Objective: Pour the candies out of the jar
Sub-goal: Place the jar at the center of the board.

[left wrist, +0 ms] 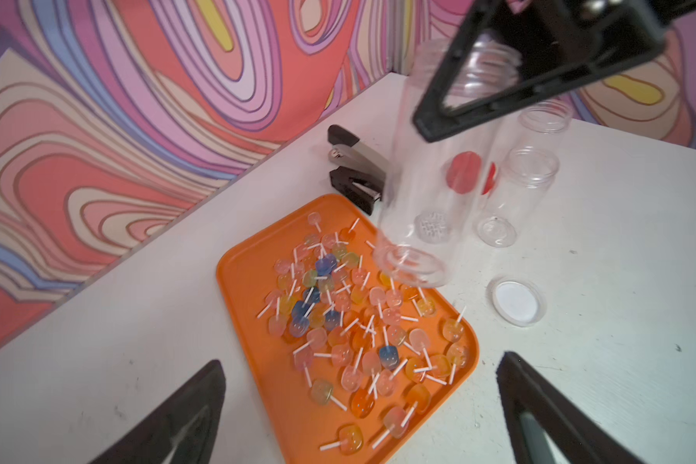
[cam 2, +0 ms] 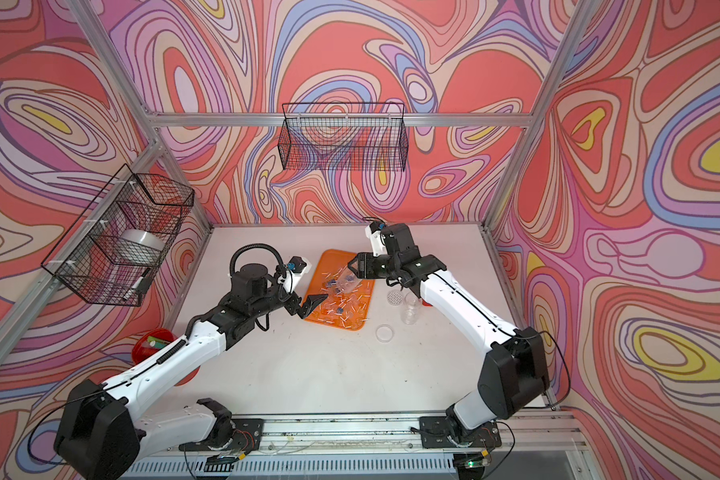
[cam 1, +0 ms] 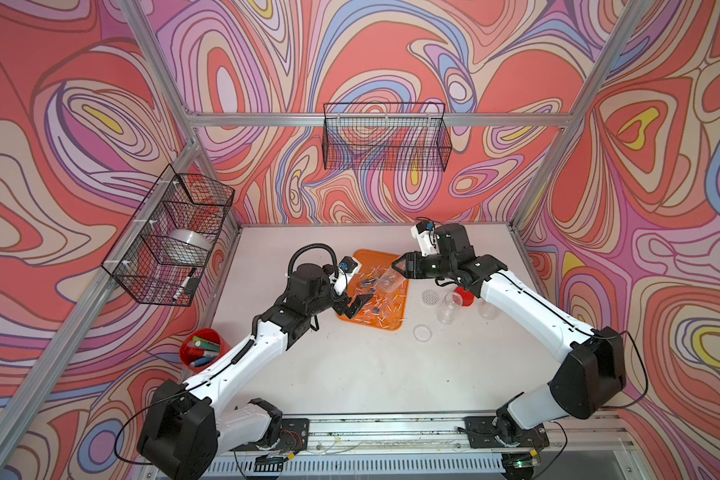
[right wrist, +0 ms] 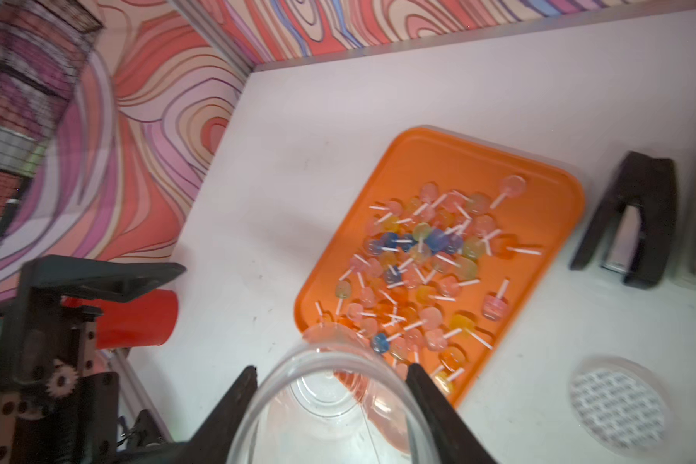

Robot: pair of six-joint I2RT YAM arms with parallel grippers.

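Top views, tray: an orange tray point(cam 1: 360, 255) lies flat on the white table point(cam 1: 350, 374) between the 2 arms, in both top views.
Top views, candies: the candies point(cam 1: 382, 309) lie scattered on the tray, white sticks pointing every way.
Top views, jar: a clear jar point(cam 1: 385, 283) hangs tilted above the right side of the tray.
Top views, right gripper: the right gripper point(cam 1: 396, 266) is clamped on the jar.
Top views, left gripper: the left gripper point(cam 1: 356, 305) sits over the tray's left edge, jaws apart, nothing between them.
Top views, table right of tray: 2 spare jars point(cam 1: 447, 309) stand upright, with a perforated disc point(cam 1: 430, 297) and a clear lid point(cam 1: 422, 332) near them.
Left wrist, left gripper: its 2 fingers point(left wrist: 193, 409) stand wide apart, with tray and candies point(left wrist: 350, 321) showing between them.
Left wrist, jar: the jar point(left wrist: 422, 209) is off the table over a corner of the tray, gripped near its threaded neck.
Left wrist, stapler: a black stapler point(left wrist: 356, 168) lies on the table just beside the tray.
Right wrist, jar: the jar point(right wrist: 338, 401) sits between 2 black fingers point(right wrist: 430, 405), each pressed against its wall.
Right wrist, candies: all that show lie on the tray point(right wrist: 438, 152) beyond the jar, 1 of them apart from the heap.
Right wrist, table: the stapler point(right wrist: 627, 225) and the perforated disc point(right wrist: 617, 403) lie beside the tray.
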